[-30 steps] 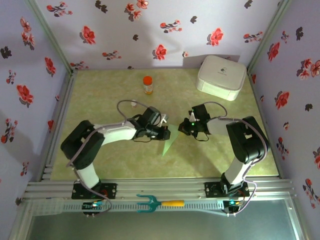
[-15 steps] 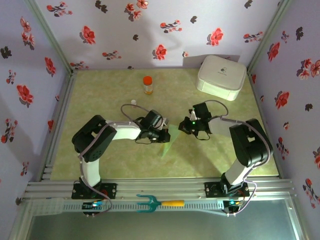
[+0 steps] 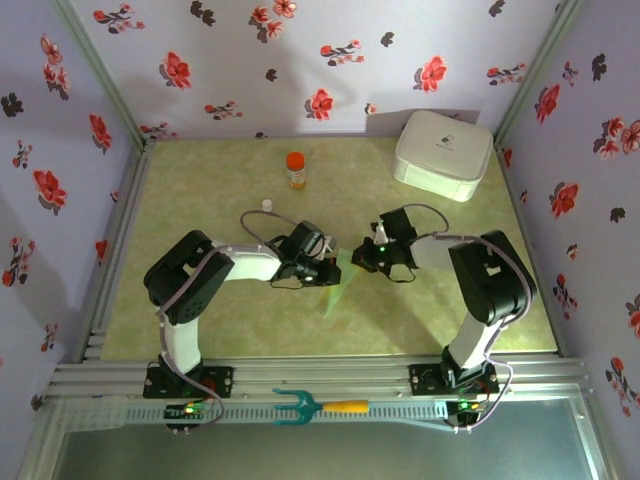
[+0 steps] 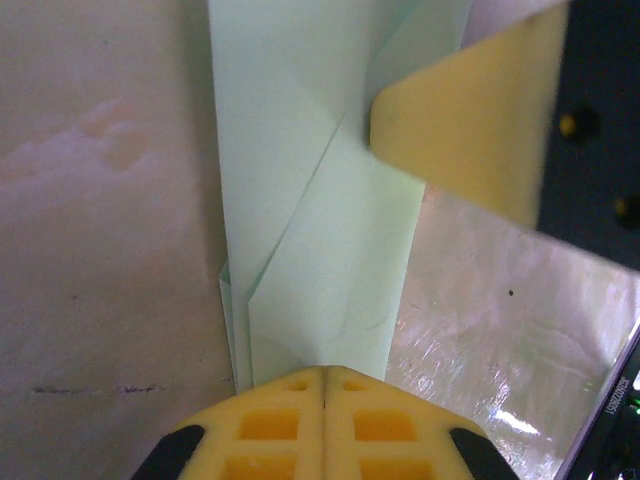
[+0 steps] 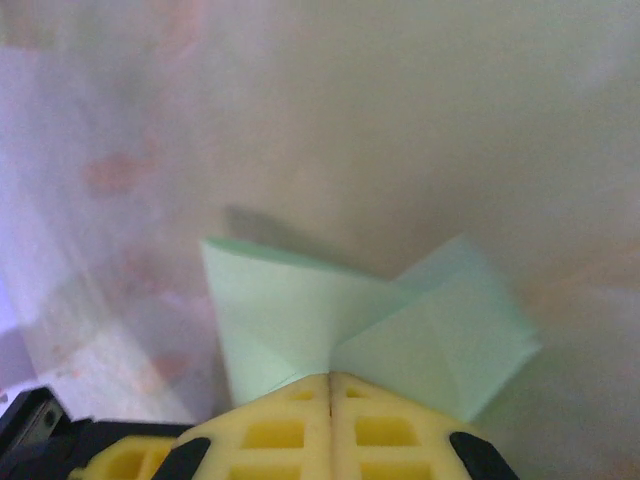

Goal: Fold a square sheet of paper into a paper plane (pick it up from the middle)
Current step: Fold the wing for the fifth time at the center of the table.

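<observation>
— What's the worktop like?
— Pale yellow-green, marbled and a bit glossy.
— And on it?
— A white rounded box sits in the far right corner. A small orange bottle stands upright near the far edge, left of centre. A tiny white cap lies nearer and to its left, apart from it.
— The middle?
— A folded green paper; I cannot tell whether it rests on the surface.
— The near edge?
— A metal rail, and on it a teal fork with a yellow handle.

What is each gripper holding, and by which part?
Both hold the partly folded paper: the left gripper pinches one edge, the right gripper the opposite edge.
</observation>
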### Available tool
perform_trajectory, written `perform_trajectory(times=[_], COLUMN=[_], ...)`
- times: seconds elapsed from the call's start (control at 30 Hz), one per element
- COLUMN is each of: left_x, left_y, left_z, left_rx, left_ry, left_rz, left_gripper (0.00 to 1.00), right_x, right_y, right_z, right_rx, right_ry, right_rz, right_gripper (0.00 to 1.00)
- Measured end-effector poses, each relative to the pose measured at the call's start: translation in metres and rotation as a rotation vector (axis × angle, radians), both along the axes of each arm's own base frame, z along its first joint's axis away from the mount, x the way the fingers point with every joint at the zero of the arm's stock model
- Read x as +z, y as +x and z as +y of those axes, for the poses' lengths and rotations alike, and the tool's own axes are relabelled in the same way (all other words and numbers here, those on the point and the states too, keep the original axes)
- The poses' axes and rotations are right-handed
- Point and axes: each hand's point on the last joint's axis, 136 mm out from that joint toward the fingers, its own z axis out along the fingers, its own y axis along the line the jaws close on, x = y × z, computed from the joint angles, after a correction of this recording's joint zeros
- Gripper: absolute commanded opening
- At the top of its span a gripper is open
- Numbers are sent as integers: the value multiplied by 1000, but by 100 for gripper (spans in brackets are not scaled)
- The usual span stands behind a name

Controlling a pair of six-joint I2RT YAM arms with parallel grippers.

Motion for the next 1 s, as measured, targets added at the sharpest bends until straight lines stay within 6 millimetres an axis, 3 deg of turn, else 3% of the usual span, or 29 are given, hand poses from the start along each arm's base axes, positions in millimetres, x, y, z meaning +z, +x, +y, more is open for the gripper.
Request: perform_trajectory(times=[0.27, 0.57, 0.67, 0.8, 1.0], left_x=[0, 1, 1, 1, 1], left_y=[0, 0, 0, 1, 1], left_z=[-1, -1, -1, -1, -1], left_rx=[13, 25, 26, 29, 32], left_ry=[-23, -30, -29, -28, -29], left_rz=[-7, -1, -1, 0, 2], left_gripper=[0, 0, 0, 0, 0], right_x=[3, 36, 36, 23, 12], right_y=[16, 10, -1, -32, -63], right_z=[-18, -20, -7, 9, 8], right_rx=[-60, -81, -55, -6, -4], right_ry=[18, 47, 57, 55, 53], right_rz=[-7, -89, -84, -34, 25], right_gripper=[9, 6, 2, 0, 0])
